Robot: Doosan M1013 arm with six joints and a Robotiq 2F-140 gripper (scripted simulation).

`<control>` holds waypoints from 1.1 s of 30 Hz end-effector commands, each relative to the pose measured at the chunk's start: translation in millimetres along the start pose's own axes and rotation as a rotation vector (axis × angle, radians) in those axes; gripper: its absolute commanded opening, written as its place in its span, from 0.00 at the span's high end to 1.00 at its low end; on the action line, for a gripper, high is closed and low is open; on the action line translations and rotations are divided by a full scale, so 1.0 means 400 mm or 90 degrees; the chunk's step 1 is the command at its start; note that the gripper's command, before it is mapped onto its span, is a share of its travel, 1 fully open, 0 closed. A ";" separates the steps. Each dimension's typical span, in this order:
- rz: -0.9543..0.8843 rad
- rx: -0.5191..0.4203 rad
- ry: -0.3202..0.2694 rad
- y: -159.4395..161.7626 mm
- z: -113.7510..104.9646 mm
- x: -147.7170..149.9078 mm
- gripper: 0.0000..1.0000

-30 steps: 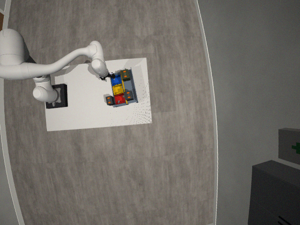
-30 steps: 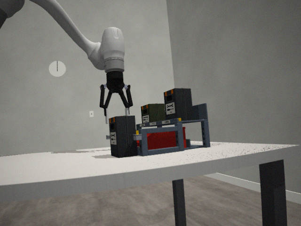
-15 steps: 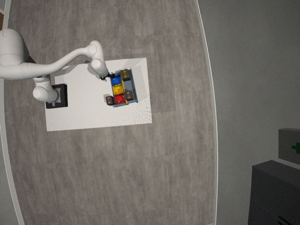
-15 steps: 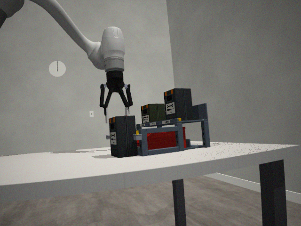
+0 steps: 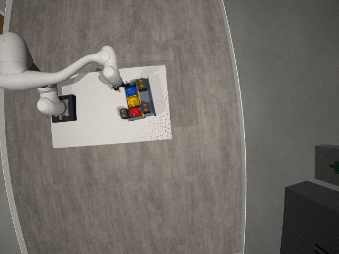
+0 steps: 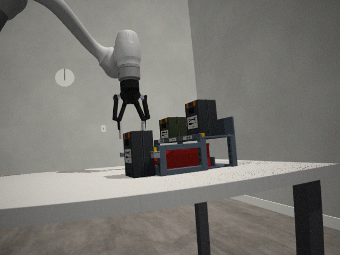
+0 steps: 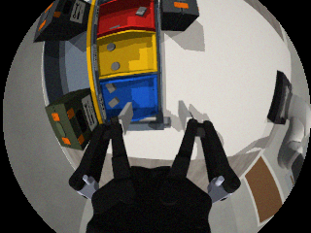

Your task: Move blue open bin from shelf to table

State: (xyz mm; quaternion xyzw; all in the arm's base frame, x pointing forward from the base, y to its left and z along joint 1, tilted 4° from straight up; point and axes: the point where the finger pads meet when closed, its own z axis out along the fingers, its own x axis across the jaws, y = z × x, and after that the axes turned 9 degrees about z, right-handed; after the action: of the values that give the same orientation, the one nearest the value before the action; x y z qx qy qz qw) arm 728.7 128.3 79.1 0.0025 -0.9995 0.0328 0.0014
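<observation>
While the arm reaches over from its dark base plate [image 5: 71, 99] at the tabletop's [image 5: 90, 131] left end, the top view puts the end effector [image 5: 122, 85] just beside the blue bin [image 5: 131, 89], which sits in the grey shelf [image 5: 151, 101] at one end of a row with the yellow bin [image 5: 133, 101] in the middle and the red bin [image 5: 134, 111] at the other end. An olive box [image 5: 141, 84] and a dark box [image 5: 145, 107] stand on the shelf's upper level; another dark box [image 5: 124, 113] stands on the tabletop beside the red bin. Wide bare tabletop lies between the shelf and the base plate, less toward the far edge.

Seen from the exterior camera, the end effector [image 6: 131, 125] hangs pointing down, its fingers wide open with nothing between them, above the level of the shelf's top rail [image 6: 179, 138]. The tabletop dark box [image 6: 138, 153] stands in the foreground and hides the blue bin; only the red bin [image 6: 182, 158] shows through the frame.

From the wrist camera, the fingers frame the blue bin's [image 7: 132, 97] open front edge, one tip over its near rim, the other over bare tabletop [image 7: 221, 58]. Small grey parts lie in all three bins. The olive box [image 7: 70, 119] crowds the blue bin's far side.
</observation>
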 end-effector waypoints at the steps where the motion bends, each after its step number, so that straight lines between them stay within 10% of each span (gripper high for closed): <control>1: 0.000 0.000 0.000 0.000 -0.002 0.000 0.43; 33: -0.181 0.000 0.000 0.000 -0.006 0.000 0.43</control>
State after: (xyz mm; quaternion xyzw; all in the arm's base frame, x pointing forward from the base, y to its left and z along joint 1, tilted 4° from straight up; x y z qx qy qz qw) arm 728.7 128.4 81.3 0.1389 -0.9898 0.0323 0.0059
